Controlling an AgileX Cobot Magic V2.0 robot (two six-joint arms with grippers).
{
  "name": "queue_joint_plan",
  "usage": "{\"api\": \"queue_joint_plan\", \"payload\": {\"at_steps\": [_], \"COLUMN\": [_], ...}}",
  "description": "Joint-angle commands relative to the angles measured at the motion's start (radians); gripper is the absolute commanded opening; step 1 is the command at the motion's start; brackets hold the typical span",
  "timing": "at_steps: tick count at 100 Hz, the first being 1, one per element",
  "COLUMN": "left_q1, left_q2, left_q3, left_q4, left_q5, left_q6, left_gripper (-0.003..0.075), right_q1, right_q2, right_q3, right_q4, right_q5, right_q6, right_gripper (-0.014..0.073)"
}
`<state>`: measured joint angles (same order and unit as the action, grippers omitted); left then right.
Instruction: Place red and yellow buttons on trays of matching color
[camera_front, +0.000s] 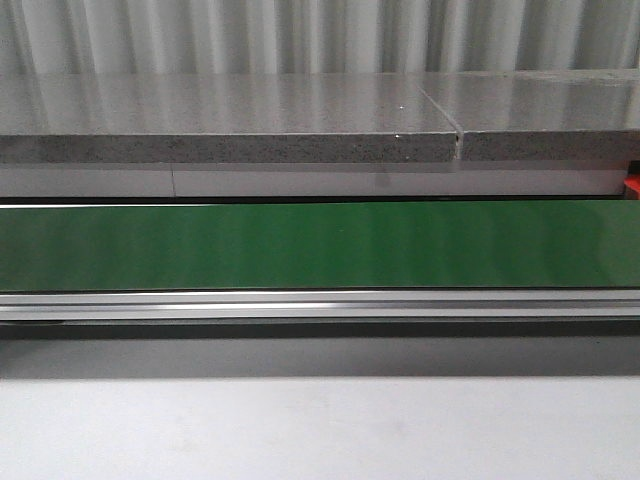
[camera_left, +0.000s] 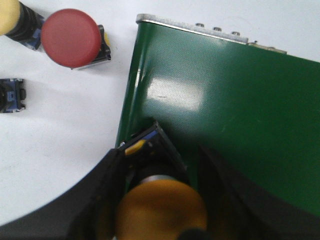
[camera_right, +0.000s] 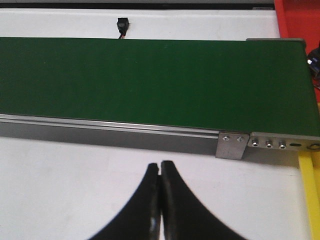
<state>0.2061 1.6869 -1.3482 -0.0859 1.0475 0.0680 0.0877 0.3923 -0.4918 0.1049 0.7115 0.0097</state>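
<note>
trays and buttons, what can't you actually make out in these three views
- Red tray: right wrist view, cut off by the frame's corner; only a dark part of its contents seen.
- Yellow tray: right wrist view, only an edge strip in frame.
- Yellow button in the left gripper: left wrist view, blurred and partly covered by the fingers.
- Dark part on the table: left wrist view, cut by the frame edge, unidentifiable.
- Front view: neither arm nor any button appears.
</note>
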Motion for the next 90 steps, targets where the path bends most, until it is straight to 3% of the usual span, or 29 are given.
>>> {"api": "queue_joint_plan", "payload": {"at_steps": [1,16,23,45,50,65,90], "left_q1": [-0.015,-0.016,-0.016,-0.016,-0.016,-0.016,0.055], "left_q2": [-0.02,0.002,0.002,-0.018,-0.024,-0.039,-0.039], "left_q3": [-0.028,-0.028,-0.028,-0.032,-0.032,-0.032,-0.033], "left_q4": [0.004,0.004,-0.005,-0.03,-0.046,-0.1,-0.102], "left_q5": [-0.026,-0.029,-0.031,-0.076,-0.093,-0.145,-0.16], "left_q6": [-0.002,-0.002,-0.002,0.0,0.0,0.0,-0.152], "left_gripper": [0.0146,0.015,0.0187,0.0519,0.0566,0.0577,0.0575], "right_q1": [0.003,0.003,0.003,0.003,0.003,0.003,0.003], "right_q2": [0.004,0.004,0.004,0.004,0.004,0.004,0.004], "right_q3": [-0.026,-0.026,-0.026,-0.026,-0.026,-0.026,-0.026], "right_q4": [-0.001,-0.001,-0.001,-0.001,-0.001,-0.001,-0.001], "right_q5": [-0.066,-0.066,-0.066,-0.066,-0.066,-0.066,-0.066], "right_q6": [-0.01,-0.01,-0.01,-0.01,-0.01,-0.01,-0.01], "right_gripper": [-0.0122,-0.0122,-0.0122,-0.0122,-0.0122,-0.0122,-0.0122]}}
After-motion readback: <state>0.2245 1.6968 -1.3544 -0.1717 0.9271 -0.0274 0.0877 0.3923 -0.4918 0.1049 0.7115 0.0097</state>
